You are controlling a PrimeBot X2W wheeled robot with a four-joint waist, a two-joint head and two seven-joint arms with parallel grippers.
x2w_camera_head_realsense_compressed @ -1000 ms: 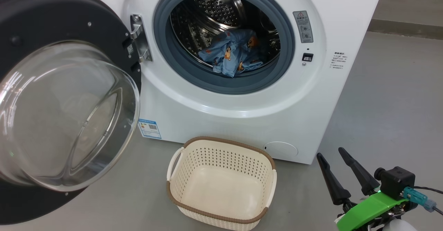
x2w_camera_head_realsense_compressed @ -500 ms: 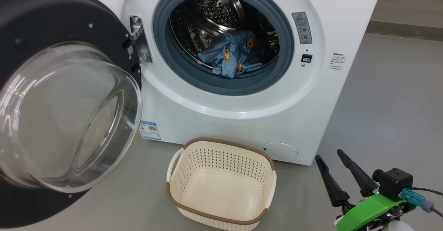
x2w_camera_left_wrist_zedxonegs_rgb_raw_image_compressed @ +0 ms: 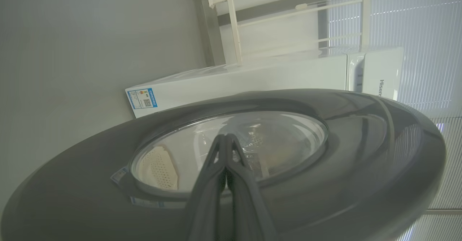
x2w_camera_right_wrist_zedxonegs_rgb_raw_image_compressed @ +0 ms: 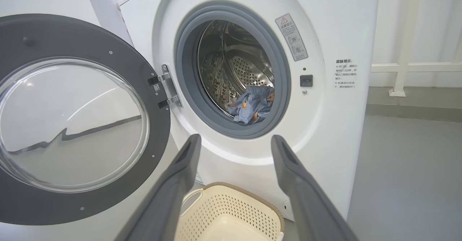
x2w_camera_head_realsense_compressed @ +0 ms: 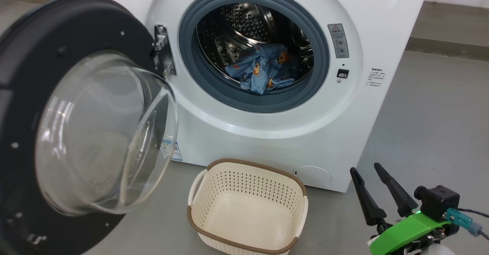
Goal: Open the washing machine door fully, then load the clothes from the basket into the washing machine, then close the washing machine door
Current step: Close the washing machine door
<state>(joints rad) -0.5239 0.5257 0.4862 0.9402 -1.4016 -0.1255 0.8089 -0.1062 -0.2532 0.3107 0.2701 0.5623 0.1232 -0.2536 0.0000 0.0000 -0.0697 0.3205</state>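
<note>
The white washing machine (x2w_camera_head_realsense_compressed: 267, 140) stands with its round black door (x2w_camera_head_realsense_compressed: 57, 37) swung out to the left, the glass bowl (x2w_camera_head_realsense_compressed: 103, 132) facing me. Blue bear-print clothes (x2w_camera_head_realsense_compressed: 263, 69) lie in the steel drum, and in the right wrist view the clothes (x2w_camera_right_wrist_zedxonegs_rgb_raw_image_compressed: 252, 103) sit low in the opening. The cream basket (x2w_camera_head_realsense_compressed: 256, 164) sits on the floor in front, nothing in it. My left gripper (x2w_camera_left_wrist_zedxonegs_rgb_raw_image_compressed: 225, 137) is shut, fingers pressed together, tips at the door's outer face (x2w_camera_left_wrist_zedxonegs_rgb_raw_image_compressed: 361, 154). My right gripper (x2w_camera_head_realsense_compressed: 365, 168) hangs open at the lower right, apart from the basket.
Grey floor stretches to the right of the machine (x2w_camera_head_realsense_compressed: 431, 113). A white railing (x2w_camera_right_wrist_zedxonegs_rgb_raw_image_compressed: 404, 67) stands behind the machine on the right. The door's hinge (x2w_camera_head_realsense_compressed: 164, 56) sits at the left of the grey gasket. Through the door glass the basket (x2w_camera_left_wrist_zedxonegs_rgb_raw_image_compressed: 157, 167) shows.
The head view has shifted a little right and down. The door has swung slightly toward the machine's opening. The right gripper stays open in the same place.
</note>
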